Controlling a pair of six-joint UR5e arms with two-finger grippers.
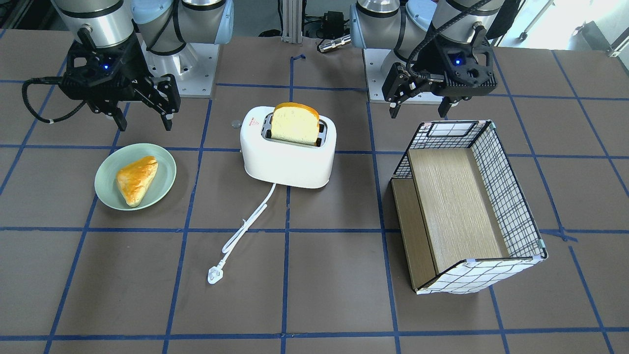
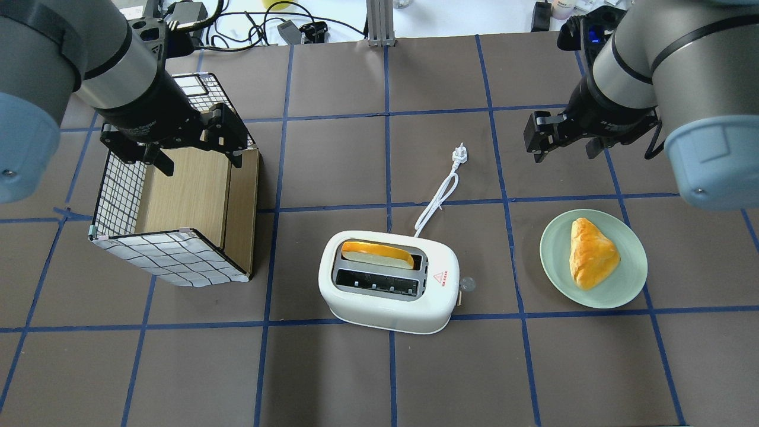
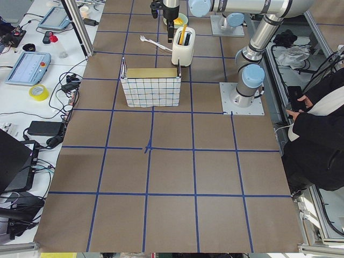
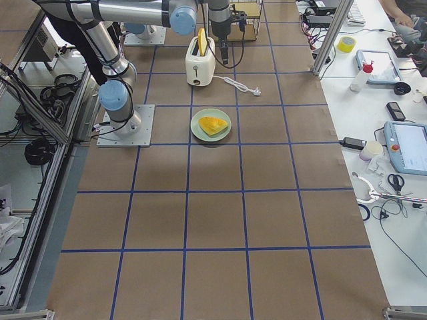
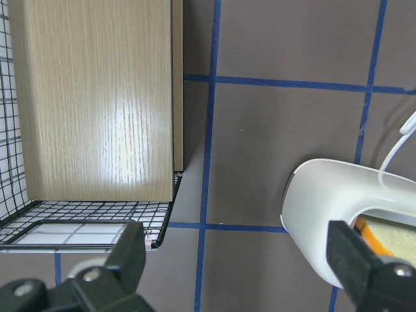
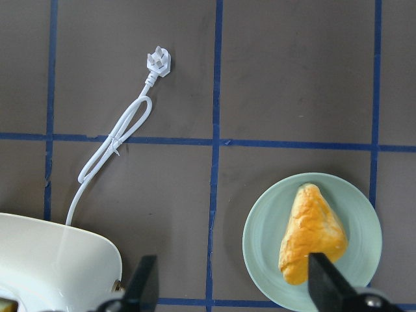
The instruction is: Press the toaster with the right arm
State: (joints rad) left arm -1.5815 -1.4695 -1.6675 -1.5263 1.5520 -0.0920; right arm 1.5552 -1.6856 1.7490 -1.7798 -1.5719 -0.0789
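The white toaster (image 2: 388,296) stands at the table's middle, with a slice of bread (image 2: 376,254) upright in its far slot; it also shows in the front view (image 1: 290,162). Its cord and plug (image 2: 459,155) lie on the far side. My right gripper (image 2: 564,151) is open and empty, hovering above the table beyond the plate, well to the right of the toaster; it also shows in the front view (image 1: 144,120). Its wrist view shows the toaster's end (image 6: 58,260) at lower left. My left gripper (image 2: 200,161) is open and empty above the basket.
A pale green plate (image 2: 628,283) with a golden pastry (image 2: 592,254) sits right of the toaster. A checked wire basket (image 2: 172,255) with a wooden board lies tipped on the left. A small clear round piece (image 2: 467,283) sits by the toaster's right end.
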